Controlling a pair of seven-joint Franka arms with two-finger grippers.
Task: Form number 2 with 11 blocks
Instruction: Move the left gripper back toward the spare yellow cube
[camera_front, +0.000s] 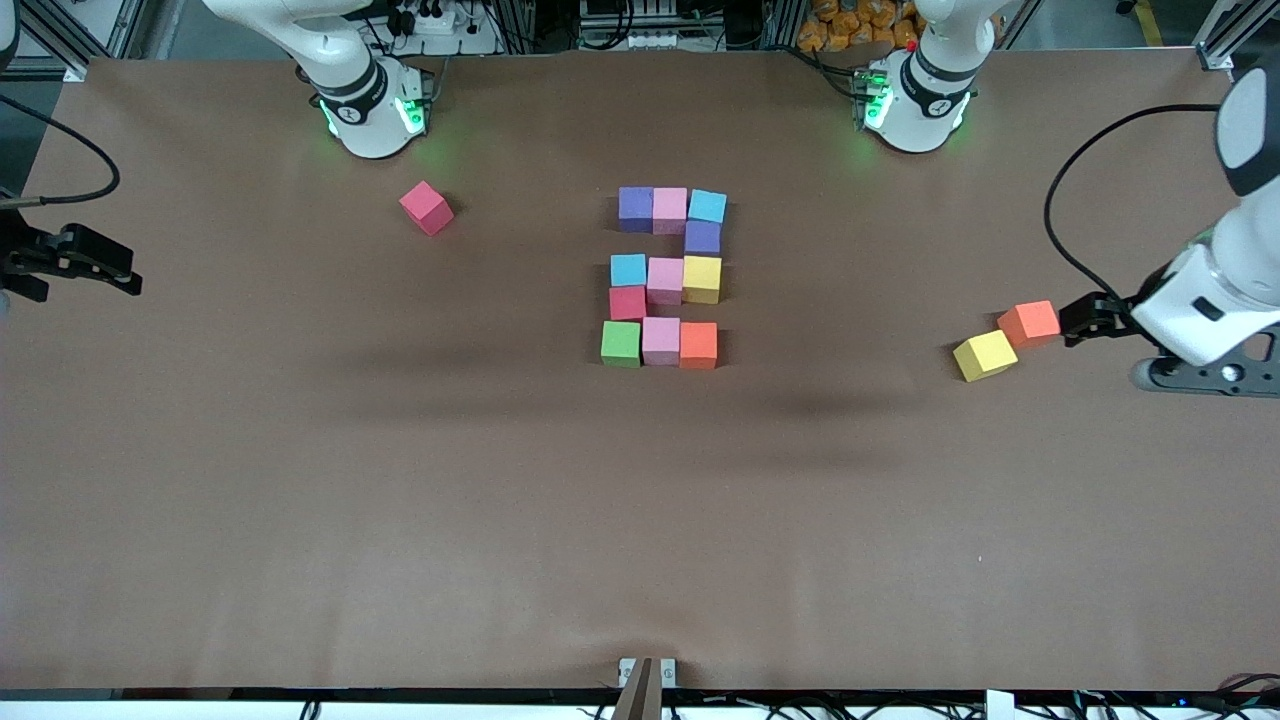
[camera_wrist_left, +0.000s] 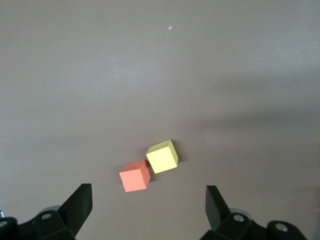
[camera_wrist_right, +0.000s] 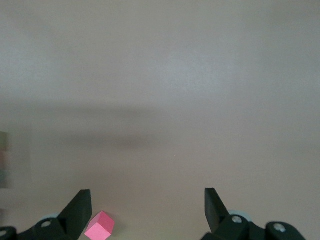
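The number 2 (camera_front: 663, 277) lies mid-table with all eleven cubes in place, so the building looks finished. Three spares remain: a red block (camera_front: 427, 207) toward the right arm's end, a yellow block (camera_front: 985, 355) touching an orange block (camera_front: 1029, 323) toward the left arm's end. The left gripper (camera_front: 1085, 318) hangs high above the table, the right gripper (camera_front: 95, 262) over the table edge, both spread wide and empty; probably nothing remains but parking.

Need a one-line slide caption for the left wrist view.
Open left gripper hovers over a spare orange block and yellow block touching at a corner.
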